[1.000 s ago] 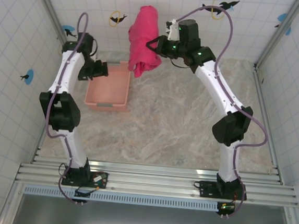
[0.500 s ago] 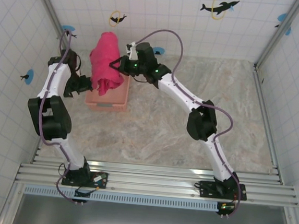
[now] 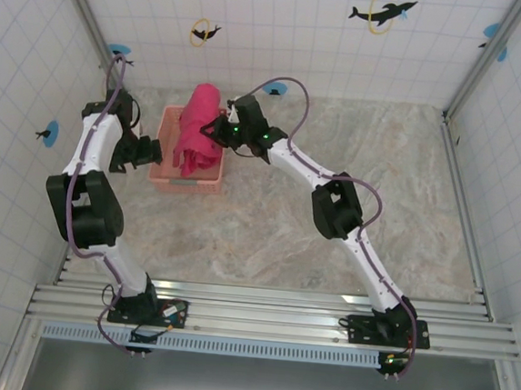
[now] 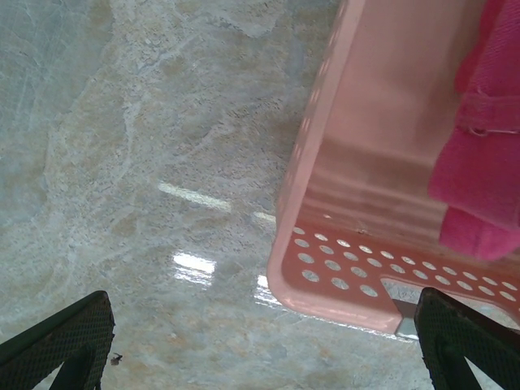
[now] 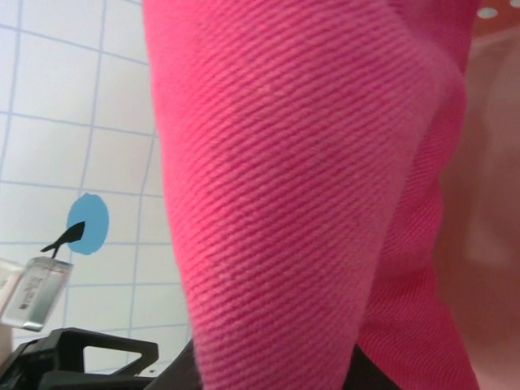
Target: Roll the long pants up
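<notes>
The long pants (image 3: 196, 136), bunched into a bright pink-red bundle, hang pinched in the right gripper (image 3: 214, 133), which clamps the cloth from the bundle's right side in the top view. On the right wrist cam we see the pants (image 5: 301, 203) pressed right up vs. the lens, twill weave across most of the pic. The gripper's own fingers are mostly hidden behind the fabric.

The bundle is held roughly level in the pale pink basket (image 3: 180, 181). We can't tell if it touches the basket floor. On the left wrist cam the pants (image 4: 483, 162) show at the right edge, inside the basket walls, w/ the perforated rim (image 4: 341, 280) below them.

The left gripper (image 3: 151, 152) sits just beside the basket's left wall, apart from the cloth, jaws spread wide & holding nothing. Its two fingers (image 4: 61, 345) frame a basket corner. The basket rests on the marbled tabletop (image 3: 330, 238), back-left, near the tiled wall (image 3: 284, 33).
</notes>
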Motion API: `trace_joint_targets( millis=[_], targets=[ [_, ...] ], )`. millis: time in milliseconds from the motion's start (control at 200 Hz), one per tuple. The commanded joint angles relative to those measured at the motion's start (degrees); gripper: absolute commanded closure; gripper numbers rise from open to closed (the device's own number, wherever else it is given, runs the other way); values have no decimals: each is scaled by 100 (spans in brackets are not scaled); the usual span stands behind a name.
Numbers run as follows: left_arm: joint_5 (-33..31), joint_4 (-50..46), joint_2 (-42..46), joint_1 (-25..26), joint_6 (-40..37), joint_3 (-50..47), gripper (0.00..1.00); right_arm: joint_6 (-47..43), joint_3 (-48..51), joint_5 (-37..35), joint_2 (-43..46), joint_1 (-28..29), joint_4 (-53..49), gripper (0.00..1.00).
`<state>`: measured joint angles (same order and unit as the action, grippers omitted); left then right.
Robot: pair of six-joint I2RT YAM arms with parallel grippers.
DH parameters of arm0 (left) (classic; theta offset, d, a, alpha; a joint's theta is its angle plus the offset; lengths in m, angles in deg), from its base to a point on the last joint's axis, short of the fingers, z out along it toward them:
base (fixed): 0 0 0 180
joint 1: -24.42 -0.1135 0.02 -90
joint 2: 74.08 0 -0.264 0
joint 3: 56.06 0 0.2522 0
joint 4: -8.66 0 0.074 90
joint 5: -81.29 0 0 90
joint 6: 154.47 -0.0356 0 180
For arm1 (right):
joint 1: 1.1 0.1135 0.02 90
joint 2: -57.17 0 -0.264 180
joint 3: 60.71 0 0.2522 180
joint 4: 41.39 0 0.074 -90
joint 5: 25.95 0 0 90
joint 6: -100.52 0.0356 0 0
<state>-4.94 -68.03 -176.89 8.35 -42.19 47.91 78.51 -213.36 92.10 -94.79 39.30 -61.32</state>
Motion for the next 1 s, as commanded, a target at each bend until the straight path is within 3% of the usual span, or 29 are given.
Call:
trace_joint_targets(
  millis=[0, 165, 245, 255, 265, 275, 540, 676, 801, 996],
  targets=[
    [98, -114, 70, -34, -105, -87, 3, -180, -543, 51, -38, 45, 208, 68],
    [73, -52, 6, -31, -53, -92, 3, -479, -432, 183, 63, 42, -308, 42],
    [33, -26, -20, -32, -21, -83, 3, -605, -456, 174, 193, 5, -365, 37],
    [29, -26, -20, -30, -15, -81, 3, -610, -462, 174, 211, -5, -371, 28],
    [21, -26, -20, -35, -21, -82, 3, -617, -470, 174, 228, -19, -374, 7],
    [24, -19, -20, -31, -20, -83, 3, -624, -489, 174, 250, -23, -382, 1],
    [-78, 304, 116, -36, -50, -194, 3, -1868, -789, -186, 1072, -489, -2335, 4],
    [245, 635, 217, -36, 59, -359, 3, -2171, -859, -211, 1209, -671, -2386, 3],
    [352, 712, 216, -36, 162, -473, 3, -1739, -1575, 182, 736, -619, -2057, 0],
    [368, 1253, 524, -36, -106, -923, 3, -1830, -1464, 193, 682, -687, -2043, 15]
  ],
)
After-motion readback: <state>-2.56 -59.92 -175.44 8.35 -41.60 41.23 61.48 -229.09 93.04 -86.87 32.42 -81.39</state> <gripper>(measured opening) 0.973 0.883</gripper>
